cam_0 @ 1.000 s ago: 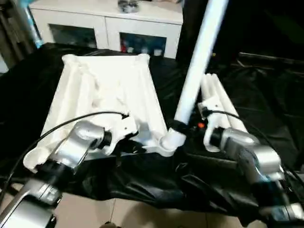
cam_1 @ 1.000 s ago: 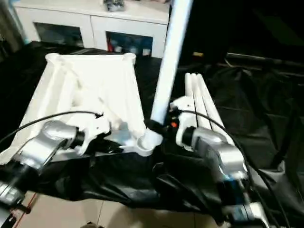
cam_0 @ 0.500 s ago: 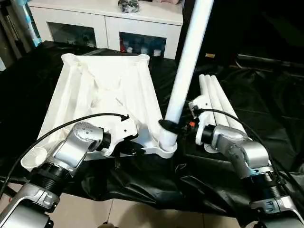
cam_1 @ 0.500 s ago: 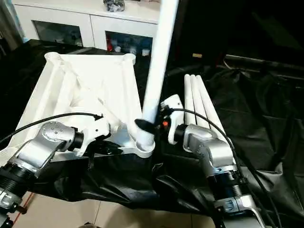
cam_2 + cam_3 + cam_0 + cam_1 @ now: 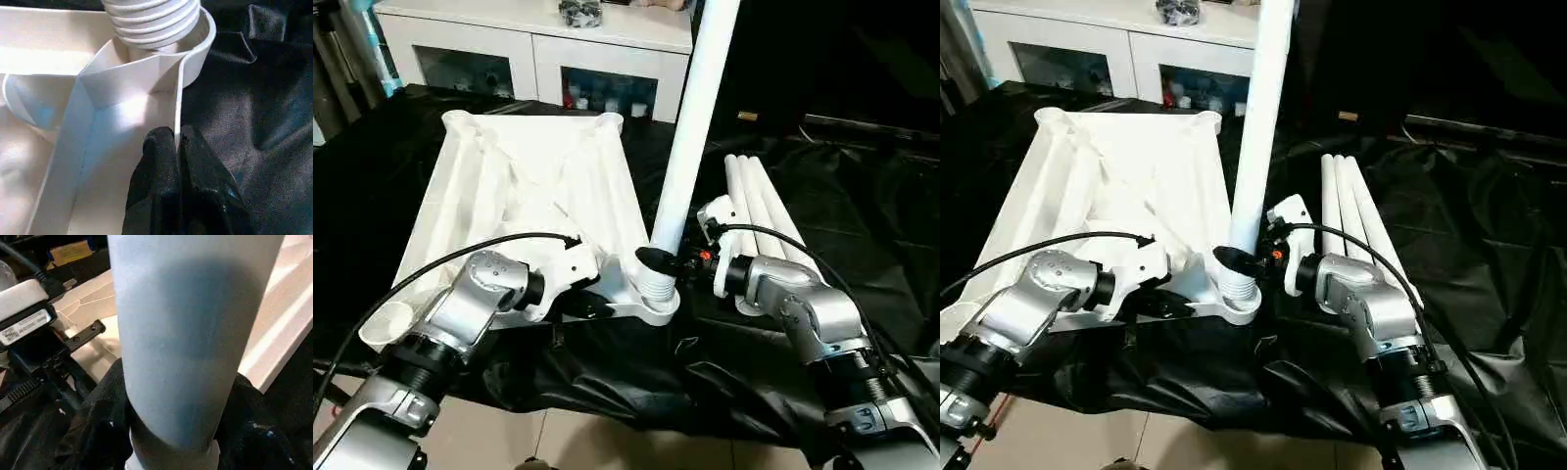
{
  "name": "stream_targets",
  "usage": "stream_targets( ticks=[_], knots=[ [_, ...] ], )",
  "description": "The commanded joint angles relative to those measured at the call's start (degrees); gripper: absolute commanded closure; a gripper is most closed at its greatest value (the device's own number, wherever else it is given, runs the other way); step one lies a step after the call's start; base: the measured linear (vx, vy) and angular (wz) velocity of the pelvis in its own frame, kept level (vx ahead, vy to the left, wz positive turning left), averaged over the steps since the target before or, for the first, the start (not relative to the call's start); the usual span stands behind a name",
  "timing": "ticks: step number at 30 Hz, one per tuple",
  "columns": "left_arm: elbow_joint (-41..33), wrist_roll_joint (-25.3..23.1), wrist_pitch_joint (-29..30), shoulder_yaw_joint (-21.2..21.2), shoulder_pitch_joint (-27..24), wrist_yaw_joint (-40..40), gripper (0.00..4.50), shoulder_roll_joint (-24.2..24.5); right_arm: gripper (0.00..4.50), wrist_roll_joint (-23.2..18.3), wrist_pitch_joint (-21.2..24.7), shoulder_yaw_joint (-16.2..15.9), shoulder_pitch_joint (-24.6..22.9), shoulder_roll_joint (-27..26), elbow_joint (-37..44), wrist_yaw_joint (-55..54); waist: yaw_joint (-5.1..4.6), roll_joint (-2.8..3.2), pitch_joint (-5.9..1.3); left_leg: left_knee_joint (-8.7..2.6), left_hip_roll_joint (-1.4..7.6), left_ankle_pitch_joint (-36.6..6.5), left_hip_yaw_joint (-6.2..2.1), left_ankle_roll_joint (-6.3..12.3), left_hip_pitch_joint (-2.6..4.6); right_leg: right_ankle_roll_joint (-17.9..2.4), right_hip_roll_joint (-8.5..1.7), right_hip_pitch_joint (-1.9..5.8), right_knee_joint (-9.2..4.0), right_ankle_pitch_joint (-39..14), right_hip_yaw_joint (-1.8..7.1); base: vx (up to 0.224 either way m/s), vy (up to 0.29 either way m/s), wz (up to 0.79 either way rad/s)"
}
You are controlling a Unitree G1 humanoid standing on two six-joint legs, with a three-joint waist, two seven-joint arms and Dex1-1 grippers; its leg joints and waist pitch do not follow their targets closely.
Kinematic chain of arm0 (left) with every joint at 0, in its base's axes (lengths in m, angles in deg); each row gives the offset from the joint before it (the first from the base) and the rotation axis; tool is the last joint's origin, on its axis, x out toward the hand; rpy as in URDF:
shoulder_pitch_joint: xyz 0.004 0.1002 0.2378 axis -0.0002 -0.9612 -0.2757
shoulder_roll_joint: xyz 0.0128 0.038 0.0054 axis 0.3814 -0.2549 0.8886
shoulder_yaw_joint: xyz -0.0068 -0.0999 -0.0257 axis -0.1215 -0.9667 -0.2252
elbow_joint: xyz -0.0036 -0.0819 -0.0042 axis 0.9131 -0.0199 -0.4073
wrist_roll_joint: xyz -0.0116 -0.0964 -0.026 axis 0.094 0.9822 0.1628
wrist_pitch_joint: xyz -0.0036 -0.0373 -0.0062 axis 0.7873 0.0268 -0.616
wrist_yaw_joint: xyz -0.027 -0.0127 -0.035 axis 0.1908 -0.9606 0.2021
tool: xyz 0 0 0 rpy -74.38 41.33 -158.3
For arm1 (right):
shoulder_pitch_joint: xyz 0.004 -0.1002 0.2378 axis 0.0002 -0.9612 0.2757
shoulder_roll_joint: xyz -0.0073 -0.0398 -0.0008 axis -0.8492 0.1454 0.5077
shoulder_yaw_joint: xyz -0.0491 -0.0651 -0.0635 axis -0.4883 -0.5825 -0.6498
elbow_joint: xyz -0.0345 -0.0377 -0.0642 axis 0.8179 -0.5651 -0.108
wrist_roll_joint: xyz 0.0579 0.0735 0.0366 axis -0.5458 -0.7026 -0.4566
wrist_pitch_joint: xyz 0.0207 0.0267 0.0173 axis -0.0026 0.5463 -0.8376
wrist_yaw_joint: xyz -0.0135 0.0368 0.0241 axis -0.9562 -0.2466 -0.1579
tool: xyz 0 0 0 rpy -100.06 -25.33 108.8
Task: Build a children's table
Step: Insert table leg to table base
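Observation:
The white tabletop (image 5: 529,186) lies upside down on a black sheet, its ribbed underside facing up. One white leg (image 5: 690,127) stands nearly upright, and its threaded end (image 5: 151,19) sits in the near right corner socket (image 5: 656,302). My right gripper (image 5: 658,260) is shut on this leg just above the socket, and its black fingers (image 5: 98,431) wrap both sides of the tube (image 5: 186,333). My left gripper (image 5: 177,147) is shut on the thin rim wall of the tabletop right beside that socket. Three more legs (image 5: 759,196) lie side by side to the right of the tabletop.
A white cabinet (image 5: 538,39) with glass doors stands behind the work. The crumpled black sheet (image 5: 862,196) covers the surface and hangs over its near edge, with pale floor (image 5: 607,441) below. An empty corner socket (image 5: 384,328) sits at the near left.
The leg has swung from leaning to the right to nearly upright, and its base has settled into the corner socket. My right gripper moved inward with it. The left gripper kept its hold.

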Motion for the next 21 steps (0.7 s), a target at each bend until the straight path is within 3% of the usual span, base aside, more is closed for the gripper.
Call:
stream_targets(
  ticks=[1,12,21],
  knots=[
    [2.03,-1.01,0.44,-0.77,1.07,3.35,4.5,-0.47,2.61,0.83,1.42,-1.11,-0.76,0.96,-1.16,0.62,0.3,0.55,-3.21,-4.11,1.45,-14.81,-0.34,-1.63,1.28,-8.6,-4.43,2.22,-5.23,-16.25,2.73,0.0,0.0,0.0],
    [4.91,-1.36,-1.45,-0.94,3.05,3.06,4.5,-1.86,2.61,1.5,0.7,-0.5,-0.4,1.41,-2.08,0.88,0.16,0.58,-3.19,-4.11,1.39,-16.36,-0.53,-1.75,1.21,-8.25,-4.56,2.13,-5.57,-18.95,2.67,0.0,0.0,0.0],
    [3.68,-0.11,-3.25,-0.46,2.12,-0.04,4.5,-1.42,2.61,1.72,-1.6,0.89,1.1,-0.54,-7.8,-0.14,0.05,1.16,-3.34,-4.13,1.44,-15.86,-0.48,-1.82,1.2,-10.3,-4.4,2.3,-5.13,-14.18,2.67,0.0,0.0,0.0]
  ],
)
